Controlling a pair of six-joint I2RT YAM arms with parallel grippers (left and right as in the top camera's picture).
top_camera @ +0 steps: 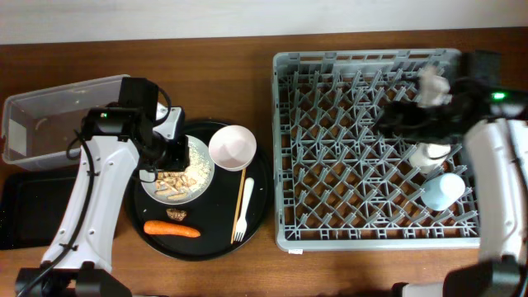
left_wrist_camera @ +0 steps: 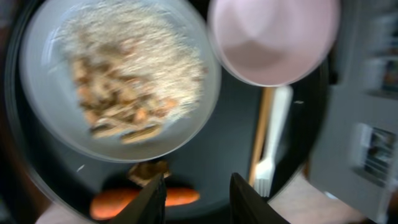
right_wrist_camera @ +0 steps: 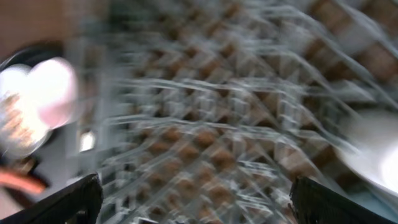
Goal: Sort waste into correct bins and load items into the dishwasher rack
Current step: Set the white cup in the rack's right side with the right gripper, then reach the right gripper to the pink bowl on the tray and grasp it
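Brown wooden table [top_camera: 247, 264] fills the overhead view, with a round black tray [top_camera: 262, 198] left of centre. Nearest on that tray lies the carrot [top_camera: 172, 229], and a brown morsel [top_camera: 176, 214] sits just behind it. To their right, a fork [top_camera: 241, 216] lies with its tines toward the front edge, close beside the chopsticks [top_camera: 241, 194]. Behind these sits the plate [top_camera: 198, 161], covered with beige food scraps [top_camera: 176, 183]. A white cup [top_camera: 232, 147] stands mouth up at the plate's right rim. The left claw [left_wrist_camera: 198, 180] hangs over the plate. Its fingers are a modest way apart with nothing between them, and the carrot and morsel show just below the tips. At the table's left edge, a flat black tray [top_camera: 25, 210] lies nearer and a clear tub [top_camera: 58, 115] farther back; I cannot tell what is inside the tub. On the right stands the rack [top_camera: 346, 165]. A blue cup [top_camera: 443, 190] sits among the pegs near its front right corner, and a second white cup [top_camera: 433, 153] is just behind it, partly under the arm. The right claw [right_wrist_camera: 196, 186] is over the rack. Its wrist view is badly blurred, but the fingers stand wide apart and grip nothing.
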